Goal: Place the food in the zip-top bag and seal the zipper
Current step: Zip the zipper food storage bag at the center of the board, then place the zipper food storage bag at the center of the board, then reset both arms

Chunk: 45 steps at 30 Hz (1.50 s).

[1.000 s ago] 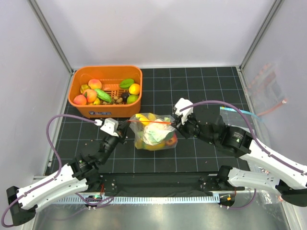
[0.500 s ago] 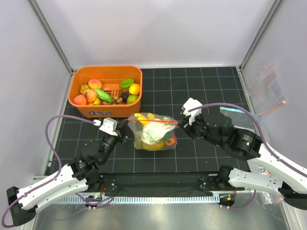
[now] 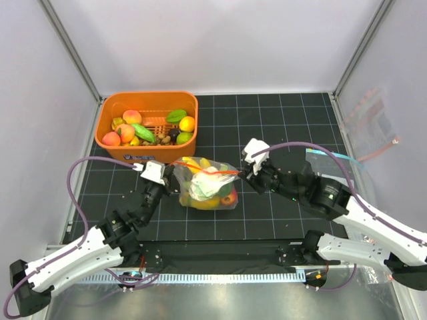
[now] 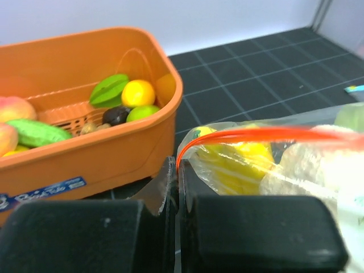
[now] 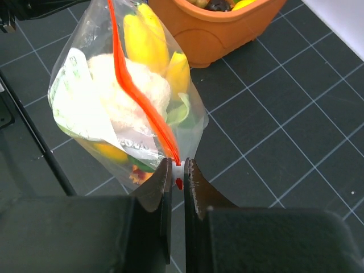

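Note:
The zip-top bag [image 3: 208, 185] stands between my grippers on the black mat, holding food: a yellow banana [image 5: 145, 37], white cauliflower [image 5: 114, 85], green and red pieces. Its red-orange zipper [image 3: 210, 171] curves slackly along the top. My left gripper [image 3: 171, 171] is shut on the bag's left corner at the zipper's end [image 4: 178, 168]. My right gripper [image 3: 242, 173] is shut on the white slider at the zipper's right end [image 5: 178, 166]. In the right wrist view the strip [image 5: 136, 91] runs as one closed line.
An orange basket [image 3: 119, 152] with more toy fruit [image 3: 132, 117] stands at the back left, close behind the left gripper. A flat clear bag with a blue top edge [image 3: 328, 159] lies at the right. Another bag [image 3: 373, 123] lies against the right wall.
The right gripper drew the zipper's end to the right, then came back left. The bag and the left gripper have shifted slightly left and away.

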Motion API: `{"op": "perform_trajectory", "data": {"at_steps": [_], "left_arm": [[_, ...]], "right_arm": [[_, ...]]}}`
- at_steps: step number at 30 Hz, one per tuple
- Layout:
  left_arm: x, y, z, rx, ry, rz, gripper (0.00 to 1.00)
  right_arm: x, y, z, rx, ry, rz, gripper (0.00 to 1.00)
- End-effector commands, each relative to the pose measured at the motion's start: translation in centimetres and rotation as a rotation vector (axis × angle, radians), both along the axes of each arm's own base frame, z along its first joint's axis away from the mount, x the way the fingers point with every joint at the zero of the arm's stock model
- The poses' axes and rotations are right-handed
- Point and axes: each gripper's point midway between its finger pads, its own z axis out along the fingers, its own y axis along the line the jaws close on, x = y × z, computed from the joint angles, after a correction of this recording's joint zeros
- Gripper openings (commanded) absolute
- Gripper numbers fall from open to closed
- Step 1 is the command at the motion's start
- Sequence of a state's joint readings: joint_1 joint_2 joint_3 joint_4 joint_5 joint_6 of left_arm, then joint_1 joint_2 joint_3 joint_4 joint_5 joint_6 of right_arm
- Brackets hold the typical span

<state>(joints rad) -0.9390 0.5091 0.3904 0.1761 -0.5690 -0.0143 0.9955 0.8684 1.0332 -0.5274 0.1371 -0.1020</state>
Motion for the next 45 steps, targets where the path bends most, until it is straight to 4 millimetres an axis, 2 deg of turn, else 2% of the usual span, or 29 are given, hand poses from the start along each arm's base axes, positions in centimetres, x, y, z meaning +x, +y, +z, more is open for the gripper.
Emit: {"op": "perform_trajectory", "data": {"at_steps": [1,4,5,6,8,9,12,13,18,19,21,22,23,24,25,26,27,30,32,35,39,41,42,43,44,45], "left_arm": [[0.8,1.7,1.9,-0.010,-0.020,0.100,0.00],[0.6,2.0,2.0,-0.016,-0.022,0.102,0.00],[0.6,2.0,2.0,-0.045,-0.013,0.110,0.01],[0.7,2.2,1.8,-0.051,-0.011,0.119,0.02],[0.8,2.5,1.6,-0.057,-0.008,0.141,0.04],[0.9,2.6,1.4,-0.058,-0.005,0.150,0.05],[1.4,2.4,0.7,-0.040,0.015,0.173,0.06],[1.6,2.1,0.4,-0.024,0.028,0.177,0.06],[2.5,2.1,-0.7,-0.035,0.073,0.221,0.10],[2.8,2.7,-1.0,-0.053,0.083,0.247,0.13],[3.1,3.3,-1.1,-0.088,0.089,0.265,0.23],[3.2,3.5,-1.3,-0.104,0.093,0.270,0.24],[3.2,3.9,-1.2,-0.109,0.092,0.284,0.25],[3.1,4.2,-1.1,-0.116,0.090,0.291,0.28],[3.1,4.5,-1.0,-0.131,0.089,0.309,0.31],[3.0,4.7,-0.8,-0.144,0.086,0.314,0.36],[2.9,4.8,-0.5,-0.156,0.079,0.315,0.47],[2.5,4.4,0.3,-0.177,0.085,0.273,0.85],[2.1,3.8,1.0,-0.185,0.097,0.226,0.99],[1.8,3.4,1.7,-0.229,0.097,0.200,1.00],[1.1,3.7,2.9,-0.457,0.130,0.209,1.00],[0.5,3.6,4.0,-0.511,0.128,0.174,1.00],[0.1,3.1,4.5,-0.518,0.129,0.129,1.00],[-0.1,3.0,5.0,-0.534,0.124,0.114,1.00],[-0.4,3.1,5.5,-0.560,0.116,0.104,1.00],[-0.5,3.2,5.3,-0.565,0.129,0.105,1.00]], "right_arm": [[1.0,2.6,0.8,0.058,-0.045,0.047,0.01],[2.2,4.2,-0.6,0.051,-0.049,0.048,0.01],[2.7,4.7,-0.3,0.070,-0.068,0.041,0.01],[3.2,5.2,-1.5,0.046,-0.060,0.035,0.01],[4.1,5.9,-1.4,0.061,-0.081,0.017,0.01],[4.5,6.4,-2.2,0.045,-0.074,0.012,0.01],[5.7,7.0,-2.7,0.051,-0.091,-0.020,0.01],[6.2,7.3,-3.6,0.037,-0.086,-0.030,0.01],[8.6,7.8,-3.2,0.073,-0.120,-0.111,0.01],[8.8,7.8,-3.2,0.075,-0.121,-0.126,0.05],[9.4,7.7,-3.1,0.096,-0.120,-0.167,0.26],[9.7,7.4,-2.9,0.104,-0.124,-0.192,0.48],[9.7,7.3,-2.2,0.137,-0.138,-0.202,0.54],[9.7,7.0,-2.6,0.146,-0.133,-0.214,0.60],[9.7,6.8,-2.4,0.161,-0.139,-0.223,0.72],[9.6,6.5,-1.3,0.205,-0.158,-0.230,0.76],[9.4,6.3,-1.5,0.223,-0.151,-0.240,0.79],[8.9,5.5,-0.6,0.281,-0.158,-0.248,0.89],[8.9,4.9,-0.3,0.318,-0.144,-0.288,0.97],[9.3,3.8,0.3,0.400,-0.084,-0.403,0.99],[10.3,1.4,1.4,0.494,-0.033,-0.594,1.00],[10.1,0.8,2.4,0.587,-0.014,-0.629,0.99],[10.2,0.1,1.9,0.608,-0.012,-0.668,1.00],[10.0,-0.5,2.8,0.675,-0.018,-0.684,1.00],[10.0,-0.9,2.8,0.693,-0.017,-0.702,1.00],[9.9,-1.3,2.6,0.728,0.001,-0.725,1.00]]}}
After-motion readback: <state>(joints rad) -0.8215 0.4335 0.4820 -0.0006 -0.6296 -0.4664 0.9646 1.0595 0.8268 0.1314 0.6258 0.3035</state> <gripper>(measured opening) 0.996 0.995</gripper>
